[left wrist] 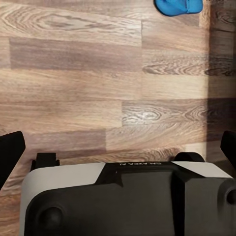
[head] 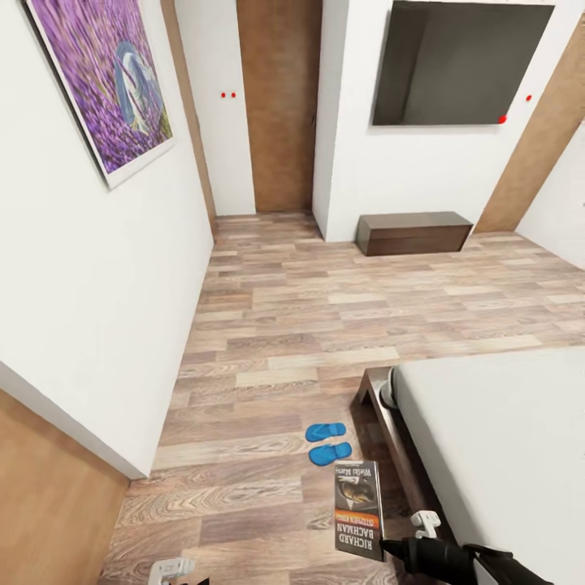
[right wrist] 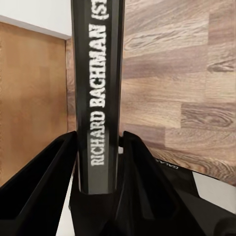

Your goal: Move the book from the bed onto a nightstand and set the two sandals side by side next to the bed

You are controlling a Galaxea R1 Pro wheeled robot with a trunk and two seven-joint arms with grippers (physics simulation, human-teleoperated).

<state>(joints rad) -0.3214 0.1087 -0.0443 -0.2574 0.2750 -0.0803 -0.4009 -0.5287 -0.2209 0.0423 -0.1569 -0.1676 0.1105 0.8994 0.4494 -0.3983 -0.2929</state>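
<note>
The right gripper (right wrist: pixel 101 164) pinches the thin dark "RICHARD BACHMAN" paperback book (head: pixel 359 509) just nearer than two bright blue flat sandals (head: pixel 326 443), while the left gripper (left wrist: pixel 118 147) hangs spread.

Two blue sandals (head: pixel 327 443) lie side by side on the floor (head: pixel 325 325), near the corner of the one bed (head: pixel 496 439). One book (head: pixel 360 508). One long low cabinet (head: pixel 414 233), one black wall screen (head: pixel 459 63), one lavender picture (head: pixel 106 81) and one brown door (head: pixel 280 106). Two pincers: left pincer (left wrist: pixel 118 152), right pincer (right wrist: pixel 98 162).
</note>
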